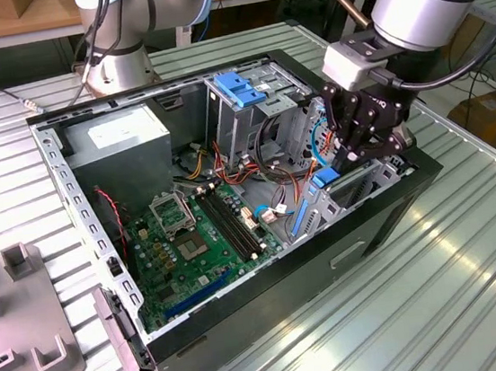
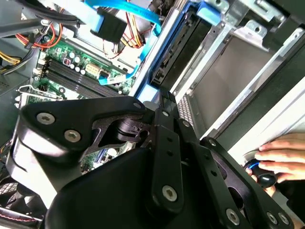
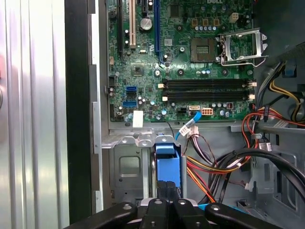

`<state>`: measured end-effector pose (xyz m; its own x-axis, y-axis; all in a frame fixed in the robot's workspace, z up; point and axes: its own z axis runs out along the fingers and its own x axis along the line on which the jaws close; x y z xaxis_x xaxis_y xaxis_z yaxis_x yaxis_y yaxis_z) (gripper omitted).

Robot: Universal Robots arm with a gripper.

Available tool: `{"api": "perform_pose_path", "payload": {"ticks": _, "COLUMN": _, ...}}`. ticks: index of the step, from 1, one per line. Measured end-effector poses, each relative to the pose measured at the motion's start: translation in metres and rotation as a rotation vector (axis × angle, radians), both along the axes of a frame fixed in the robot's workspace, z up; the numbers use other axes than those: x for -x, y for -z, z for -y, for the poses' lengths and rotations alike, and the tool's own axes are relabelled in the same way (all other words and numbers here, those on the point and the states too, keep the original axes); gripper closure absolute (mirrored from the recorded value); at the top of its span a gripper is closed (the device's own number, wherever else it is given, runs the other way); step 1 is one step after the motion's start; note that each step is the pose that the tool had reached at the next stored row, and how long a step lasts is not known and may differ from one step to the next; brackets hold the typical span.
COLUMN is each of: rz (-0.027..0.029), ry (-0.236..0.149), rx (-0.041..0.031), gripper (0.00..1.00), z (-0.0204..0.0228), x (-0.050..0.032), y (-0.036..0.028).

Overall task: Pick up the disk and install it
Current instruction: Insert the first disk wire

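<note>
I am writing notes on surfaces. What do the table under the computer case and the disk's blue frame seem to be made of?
The table looks like bare metal, perhaps aluminium: silvery ribbed slats with long bright reflections. The blue frame on the disk looks like moulded plastic: even saturated colour, dull sheen, rounded edges.

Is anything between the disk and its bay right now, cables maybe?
Nothing visible does. The blue-framed metal disk stands in the grey sheet-metal bay, right at the black claw. The red, orange and black wire bundle lies beside the bay, not across it.
</note>
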<state>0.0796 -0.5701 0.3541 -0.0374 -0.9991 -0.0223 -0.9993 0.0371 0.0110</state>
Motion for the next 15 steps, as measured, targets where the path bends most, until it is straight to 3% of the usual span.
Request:
{"api": "perform_pose_path", "payload": {"ticks": 5, "rz": 0.0000, "ry": 0.000, "rx": 0.0008, "gripper": 0.89, "z": 0.0001, "x": -0.0071, "y": 0.0002}}
{"api": "perform_pose_path", "payload": {"ticks": 10, "rz": 0.0000, "ry": 0.000, "rx": 0.0009, "gripper": 0.89, "z": 0.0002, "x": -0.0089, "y": -0.0009}}
{"api": "perform_pose_path", "payload": {"ticks": 15, "rz": 0.0006, "ry": 0.001, "rx": 0.0028, "gripper": 0.89, "z": 0.0002, "x": -0.0104, "y": -0.0085}}
